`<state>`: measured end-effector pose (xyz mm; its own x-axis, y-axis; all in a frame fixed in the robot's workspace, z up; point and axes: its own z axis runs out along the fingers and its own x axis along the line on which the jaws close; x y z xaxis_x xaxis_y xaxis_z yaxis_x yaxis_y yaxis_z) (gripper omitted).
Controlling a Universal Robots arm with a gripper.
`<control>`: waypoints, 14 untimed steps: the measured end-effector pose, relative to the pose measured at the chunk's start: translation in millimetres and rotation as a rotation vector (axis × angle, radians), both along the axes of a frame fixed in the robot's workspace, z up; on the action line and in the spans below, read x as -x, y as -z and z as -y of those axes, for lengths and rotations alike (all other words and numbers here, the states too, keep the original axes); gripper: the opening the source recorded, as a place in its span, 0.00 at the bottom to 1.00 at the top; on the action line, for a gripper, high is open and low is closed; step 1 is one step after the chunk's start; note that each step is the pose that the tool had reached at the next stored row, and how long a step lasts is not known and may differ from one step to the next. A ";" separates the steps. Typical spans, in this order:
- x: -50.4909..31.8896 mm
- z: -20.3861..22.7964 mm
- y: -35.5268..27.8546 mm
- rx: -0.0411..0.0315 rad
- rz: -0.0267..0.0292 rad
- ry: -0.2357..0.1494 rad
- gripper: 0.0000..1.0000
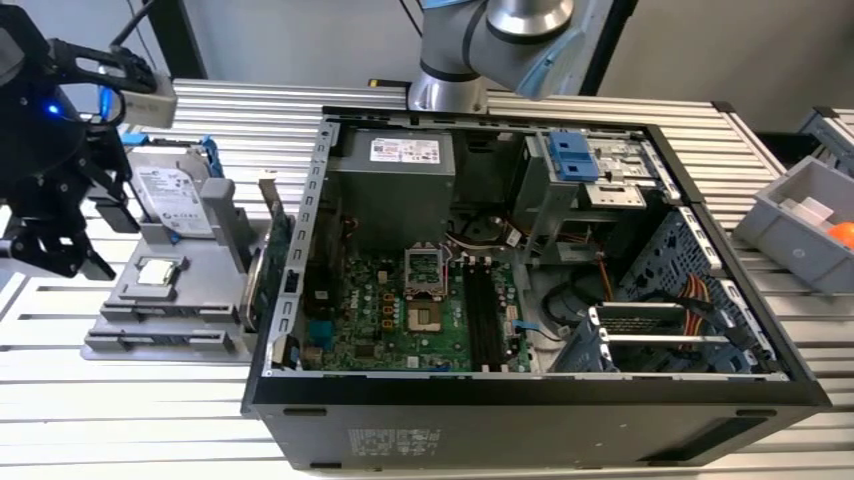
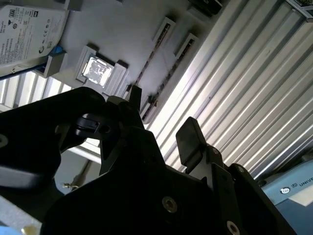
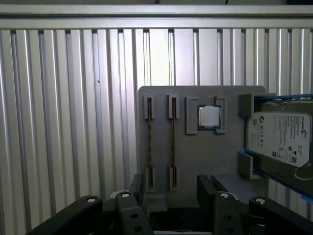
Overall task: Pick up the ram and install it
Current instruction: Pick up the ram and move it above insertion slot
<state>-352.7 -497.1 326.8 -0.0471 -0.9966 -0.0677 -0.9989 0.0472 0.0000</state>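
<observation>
Two ram sticks stand on edge in the slots of a grey holder, side by side; in the second wrist view they are thin dark lines. My gripper hovers above the holder's ram end, open and holding nothing, and both sticks lie in line with the gap between its fingers. In the exterior view the black gripper hangs over the holder at the exterior view's left, beside the open computer case. The second wrist view has the open gripper near the sticks' ends.
On the same holder lie a processor chip and a hard drive. A green expansion card stands between holder and case. Long black motherboard slots lie inside the case. A grey bin sits at the exterior view's right on the ribbed metal table.
</observation>
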 end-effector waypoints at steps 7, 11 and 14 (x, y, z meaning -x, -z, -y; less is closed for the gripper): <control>0.0 0.0 4.3 0.0003 -0.0003 0.004 1.00; 0.0 0.0 6.7 0.0003 -0.0003 0.011 1.00; 0.0 0.0 8.8 0.0003 -0.0002 0.011 1.00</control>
<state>-352.8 -497.1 318.0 -0.0582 -0.9960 -0.0674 -0.9983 0.0583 0.0002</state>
